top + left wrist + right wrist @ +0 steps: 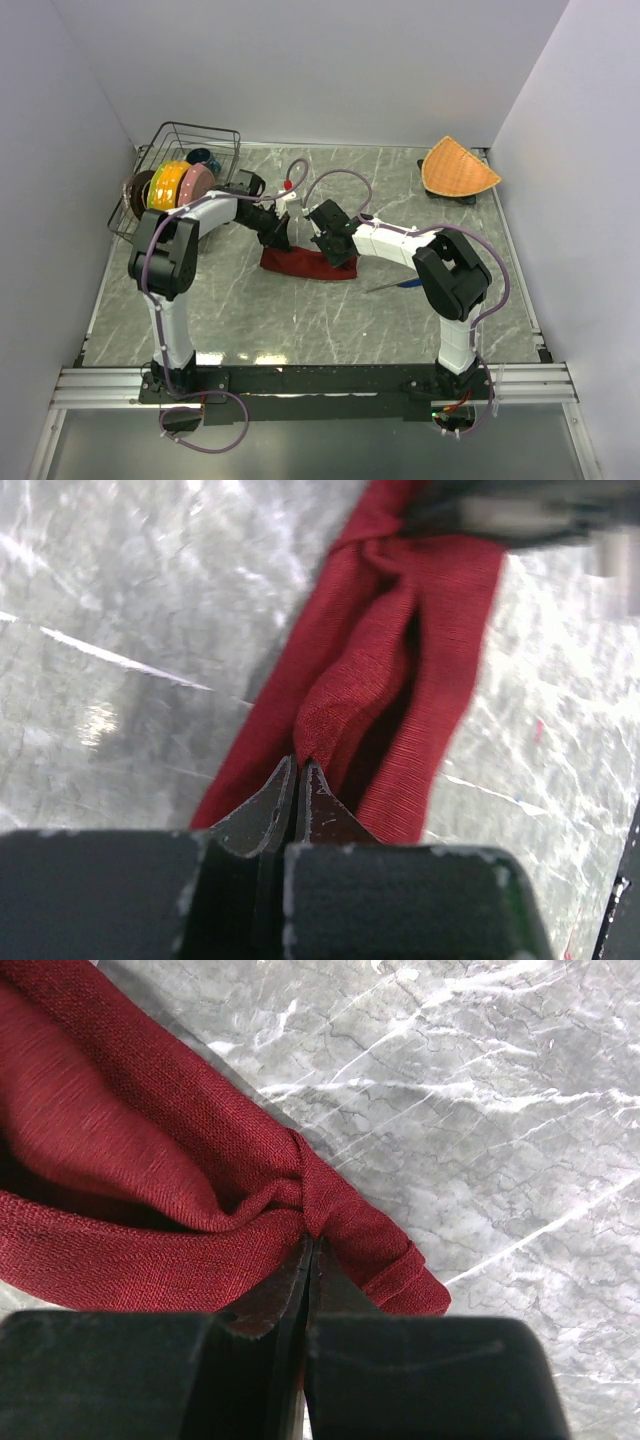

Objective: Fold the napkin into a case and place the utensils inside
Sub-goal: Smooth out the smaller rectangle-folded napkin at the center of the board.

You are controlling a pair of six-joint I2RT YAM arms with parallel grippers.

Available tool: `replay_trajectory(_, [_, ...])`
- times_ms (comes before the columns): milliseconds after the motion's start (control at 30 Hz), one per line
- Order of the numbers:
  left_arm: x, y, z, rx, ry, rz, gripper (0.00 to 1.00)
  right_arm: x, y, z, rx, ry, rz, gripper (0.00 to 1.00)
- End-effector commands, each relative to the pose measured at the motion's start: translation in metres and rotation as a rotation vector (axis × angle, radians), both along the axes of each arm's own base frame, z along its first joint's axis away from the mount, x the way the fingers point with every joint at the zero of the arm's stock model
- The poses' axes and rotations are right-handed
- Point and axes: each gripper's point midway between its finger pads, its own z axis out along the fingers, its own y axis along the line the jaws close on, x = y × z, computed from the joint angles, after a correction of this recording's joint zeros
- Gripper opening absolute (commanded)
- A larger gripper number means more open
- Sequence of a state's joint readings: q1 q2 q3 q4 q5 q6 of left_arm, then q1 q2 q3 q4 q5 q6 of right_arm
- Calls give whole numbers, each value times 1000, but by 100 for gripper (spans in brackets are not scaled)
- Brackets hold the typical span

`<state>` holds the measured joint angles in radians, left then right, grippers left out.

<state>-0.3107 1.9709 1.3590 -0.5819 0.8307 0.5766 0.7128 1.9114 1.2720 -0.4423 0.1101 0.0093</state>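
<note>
Top view, left to right. A wire dish rack [216, 134] stands at the far left of the grey marbled surface [250, 320] and carries coloured plates [172, 185] set on edge. The left arm reaches from its base toward the centre, where the left end effector [281, 232] meets the left end of the napkin [300, 265]. The napkin, a dark red cloth, lies bunched into a narrow band near the middle of the surface, between the two arms. The right end effector [338, 250] comes down on the napkin's right end. To the right of the napkin, apart from it and close to the right arm, lies the slender knife [400, 285], its blue end pointing right. An orange fan-shaped mat [458, 167] sits at the far right corner.

Left wrist view: the left end effector [298, 770] is clenched, its jaws pressed together on a raised fold of the napkin [400, 630], which runs away from the camera in long creases.

Right wrist view: the right end effector [308, 1250] is likewise clenched, pinching a gathered pleat near one end of the napkin [120, 1160]; the end of the cloth lies just past the jaws on the surface [480, 1080].
</note>
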Motion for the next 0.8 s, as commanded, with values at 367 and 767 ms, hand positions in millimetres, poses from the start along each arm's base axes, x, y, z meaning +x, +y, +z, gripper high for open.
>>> replay_trajectory(367, [12,6,-40,91,224,121,1,0,-12,-12,-48,38,-28,0])
replay_trajectory(767, [17,13,-11,-42,258,155,39,9,-20,-7,-40,44,-50,0])
